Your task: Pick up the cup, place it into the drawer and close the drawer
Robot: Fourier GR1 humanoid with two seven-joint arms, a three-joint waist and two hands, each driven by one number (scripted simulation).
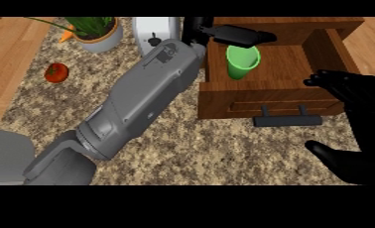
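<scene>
A green cup point(242, 63) stands upright inside the open wooden drawer point(293, 95), at its left side. My left hand point(238, 34) is at the end of the long grey forearm point(139, 103) and hovers right over the cup's far rim, with its thumb stretched out to the right. I cannot tell whether it touches the rim. My right hand point(359, 103) shows at the right edge, open, its fingers spread beside the drawer's right front corner and its thumb lower down. The drawer's black handle point(287, 120) faces me.
A potted plant point(99, 32) with something orange point(66, 35) beside it stands at the back left. A red tomato point(55, 72) lies on the speckled counter's left part. A white appliance point(155, 29) stands just left of the drawer, behind my left forearm.
</scene>
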